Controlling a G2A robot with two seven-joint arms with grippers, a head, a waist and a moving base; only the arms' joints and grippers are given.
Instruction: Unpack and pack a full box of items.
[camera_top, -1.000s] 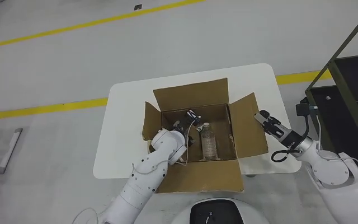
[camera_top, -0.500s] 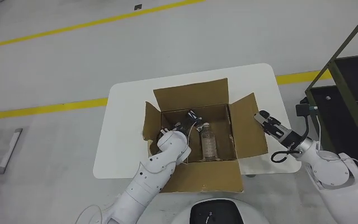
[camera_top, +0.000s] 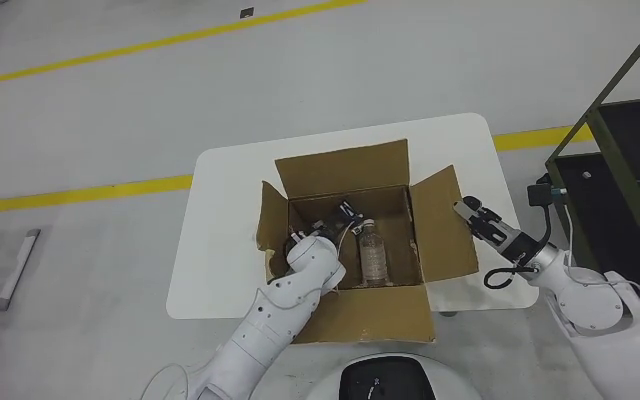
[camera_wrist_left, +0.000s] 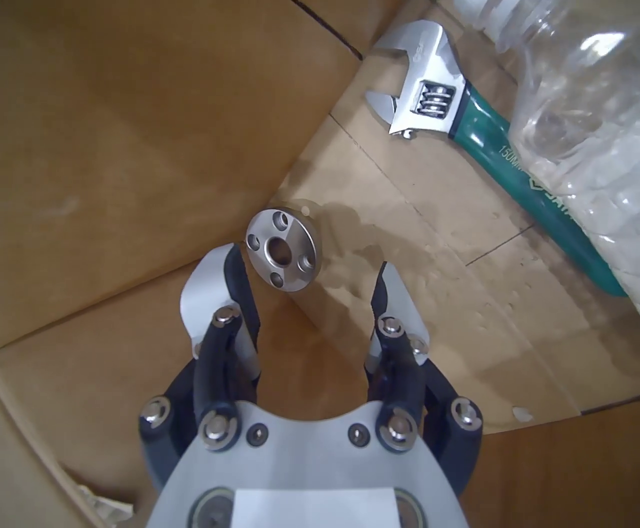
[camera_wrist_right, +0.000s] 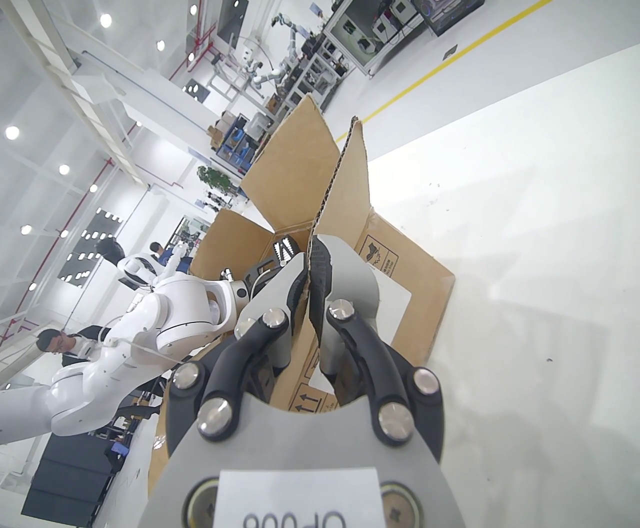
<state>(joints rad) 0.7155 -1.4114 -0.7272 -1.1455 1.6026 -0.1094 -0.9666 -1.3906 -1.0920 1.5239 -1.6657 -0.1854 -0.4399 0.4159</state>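
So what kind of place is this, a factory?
Probably a big robot workshop or test hall, not a home. A yellow line is painted on the floor, other robot arms stand far off, and ceiling lights shine high up.

Flange (camera_wrist_left: 282, 256), wrench (camera_wrist_left: 450, 115) and bottle (camera_top: 373, 250) inside the box (camera_top: 340, 168) on the table (camera_top: 225, 230)

Top view. White table (camera_top: 230, 200), rounded corners, centre of field. Grey floor all round.
Yellow floor line (camera_top: 180, 38) slants across at 11–12 o'clock from the table. A second yellow line (camera_top: 90, 192) runs from 9 o'clock to 3 o'clock, passing behind the table.
Small dark floor marker (camera_top: 246, 12) at 11 o'clock.
Dark green cart (camera_top: 600, 190) at 3 o'clock, near the table's edge.
Grey flat piece (camera_top: 15, 268) at 8–9 o'clock, well apart.
Right wrist view: ceiling lights (camera_wrist_right: 105, 20), potted plant (camera_wrist_right: 212, 179) far behind.
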